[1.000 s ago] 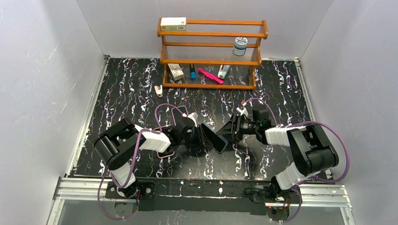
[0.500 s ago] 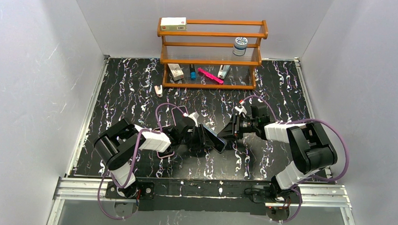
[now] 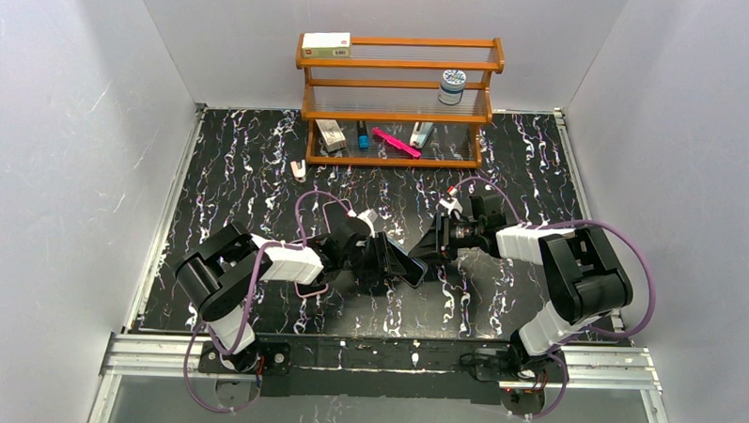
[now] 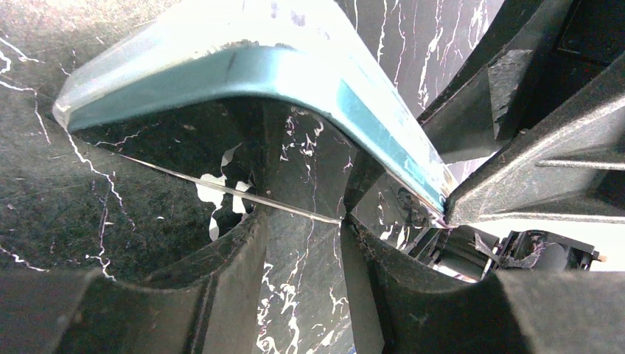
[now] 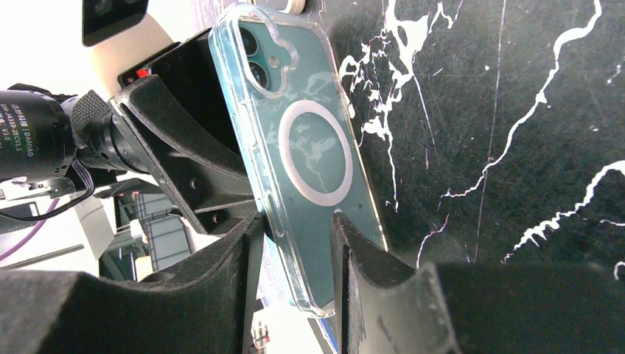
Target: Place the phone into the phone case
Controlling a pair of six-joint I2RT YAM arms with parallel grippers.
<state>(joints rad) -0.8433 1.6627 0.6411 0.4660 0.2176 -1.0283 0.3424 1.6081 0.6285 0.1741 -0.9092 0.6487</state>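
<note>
Phone [image 5: 306, 158] edge hidden behind right fingers [image 5: 383, 280].

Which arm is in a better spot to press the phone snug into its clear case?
Left, probably. The left gripper faces the screen of the phone, its jaws at the lower edge, ready to push. The right gripper seems to pinch one end of the clear case, so it suits holding steady.
</note>
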